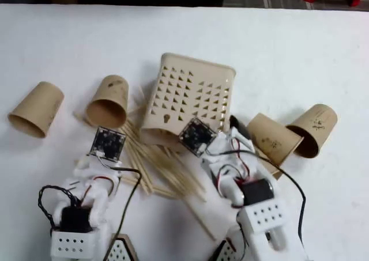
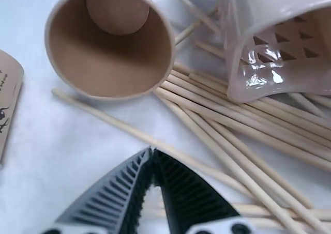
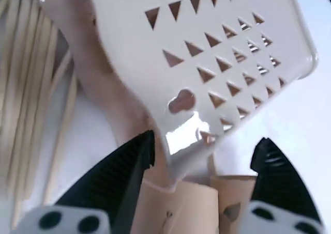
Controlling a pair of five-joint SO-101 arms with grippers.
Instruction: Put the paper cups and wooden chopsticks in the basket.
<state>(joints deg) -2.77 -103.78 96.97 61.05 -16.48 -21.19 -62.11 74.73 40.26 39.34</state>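
Observation:
The cream basket (image 1: 191, 97) lies tipped over mid-table, its perforated wall (image 3: 217, 63) facing up. Wooden chopsticks (image 1: 154, 164) are fanned out on the table in front of it. Four paper cups lie on their sides: two at the left (image 1: 36, 108) (image 1: 108, 101) and two at the right (image 1: 274, 137) (image 1: 314, 128). My left gripper (image 2: 151, 160) is shut and empty just above the chopsticks (image 2: 243, 136), near the open mouth of a cup (image 2: 110, 40). My right gripper (image 3: 207, 154) is open, its jaws either side of the basket's lower corner, with a cup (image 3: 181, 208) beneath.
The basket's glossy corner (image 2: 269, 53) rests over some chopsticks. Another cup's side (image 2: 8, 99) shows at the edge of the left wrist view. Both arms (image 1: 81, 209) (image 1: 253, 203) stand at the table's near edge. White tabletop (image 1: 288, 48) stretches behind the basket.

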